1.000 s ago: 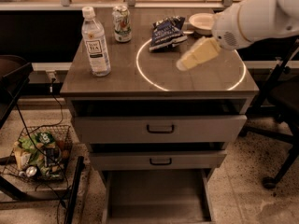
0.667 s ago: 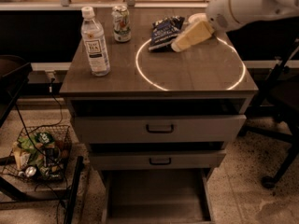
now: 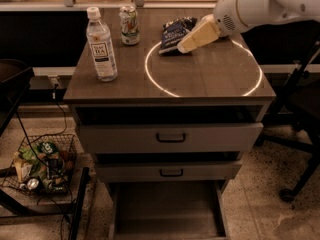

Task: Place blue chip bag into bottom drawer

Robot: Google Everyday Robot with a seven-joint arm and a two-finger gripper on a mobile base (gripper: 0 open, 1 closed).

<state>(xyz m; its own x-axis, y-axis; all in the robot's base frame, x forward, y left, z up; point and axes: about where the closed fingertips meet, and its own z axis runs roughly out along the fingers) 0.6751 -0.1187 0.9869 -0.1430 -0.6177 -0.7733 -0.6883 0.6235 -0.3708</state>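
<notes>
Brown square-topped table (image 3: pixel 210 76) with a thin glowing white ring (image 3: pixel 147 66) on its right half. Under it, two shallow grey drawers with dark bar handles (image 3: pixel 170 137), then the wide deep grey metal bottom drawer (image 3: pixel 167 211), pulled out, bare flat floor showing. White robot arm (image 3: pixel 260 4) comes in over the table's back right corner. Wire basket (image 3: pixel 42 166) of green packets sits on the floor left of the table. Clear plastic water bottle with white cap (image 3: pixel 101 44) stands upright near the left edge. Crumpled dark-blue foil chip bag (image 3: pixel 172 34) lies near the back edge, about mid-width, on the ring's back-left arc. Cream-coloured hand (image 3: pixel 182 48) angles down-left, tip at the bag's right side; open or closed: cannot tell. Green-and-white drink can (image 3: pixel 129 25) stands upright at the back edge, between bottle and bag.
</notes>
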